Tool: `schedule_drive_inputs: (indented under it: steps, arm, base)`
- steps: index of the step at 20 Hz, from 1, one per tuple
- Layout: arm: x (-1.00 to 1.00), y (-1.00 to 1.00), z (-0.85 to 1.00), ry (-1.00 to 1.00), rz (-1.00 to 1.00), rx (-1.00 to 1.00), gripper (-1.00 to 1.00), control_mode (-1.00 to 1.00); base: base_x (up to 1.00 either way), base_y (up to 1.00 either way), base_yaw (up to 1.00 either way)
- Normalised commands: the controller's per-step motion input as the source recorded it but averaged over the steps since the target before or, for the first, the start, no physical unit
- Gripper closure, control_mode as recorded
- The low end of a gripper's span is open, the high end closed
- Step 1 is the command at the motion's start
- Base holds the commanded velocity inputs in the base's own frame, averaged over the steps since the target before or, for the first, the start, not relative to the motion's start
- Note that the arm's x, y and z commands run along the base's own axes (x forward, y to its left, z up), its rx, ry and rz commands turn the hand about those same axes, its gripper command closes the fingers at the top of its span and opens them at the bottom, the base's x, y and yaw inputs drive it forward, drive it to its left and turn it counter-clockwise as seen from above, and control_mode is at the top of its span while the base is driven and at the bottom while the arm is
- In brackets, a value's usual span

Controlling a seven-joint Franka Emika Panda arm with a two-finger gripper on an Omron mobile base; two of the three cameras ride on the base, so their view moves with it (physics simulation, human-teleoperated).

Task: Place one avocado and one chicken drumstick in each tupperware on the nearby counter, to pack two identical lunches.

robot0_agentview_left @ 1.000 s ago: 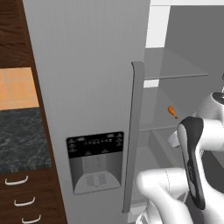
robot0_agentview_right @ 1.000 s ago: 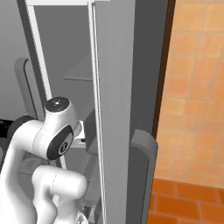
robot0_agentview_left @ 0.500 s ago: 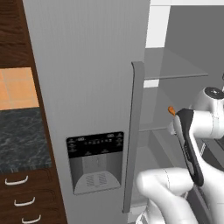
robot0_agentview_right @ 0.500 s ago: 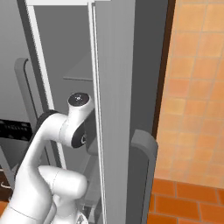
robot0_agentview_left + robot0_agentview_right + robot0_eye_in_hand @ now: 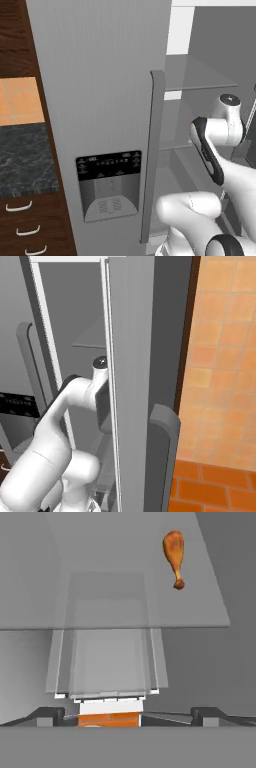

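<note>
Arm (image 5: 215, 145) reaches into open fridge (image 5: 100, 100). Gripper (image 5: 128, 714) jaws spread wide, empty. Drumstick (image 5: 173, 556) lies on glass shelf (image 5: 100, 577), far right corner, well apart from gripper. Counter (image 5: 22, 160) at left of fridge.

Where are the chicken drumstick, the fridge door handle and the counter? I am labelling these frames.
chicken drumstick (image 5: 173, 549): hand view, on its thick meaty end.
fridge door handle (image 5: 154, 150): left base view, midway down the grey vertical bar.
counter (image 5: 25, 160): left base view, on the dark marbled top.
</note>
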Motion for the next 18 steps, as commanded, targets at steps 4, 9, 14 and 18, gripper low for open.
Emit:
schedule_drive_inputs:
  steps: [4,9,14,18]
  arm:
    - [0.4,-0.19,-0.29,-0.03,-0.31,0.0,-1.0,-1.0]
    - [0.47,-0.31,-0.28,-0.09,-0.25,0.0,-1.0,-1.0]
    - [0.59,-0.36,-0.16,-0.06,-0.17,0.0,-1.0,-1.0]
    - [0.52,-0.25,-0.05,-0.02,-0.12,0.0,-1.0,-1.0]
  base:
    - [0.0,0.0,0.0]
    - [0.0,0.0,0.0]
    - [0.0,0.0,0.0]
    - [0.0,0.0,0.0]
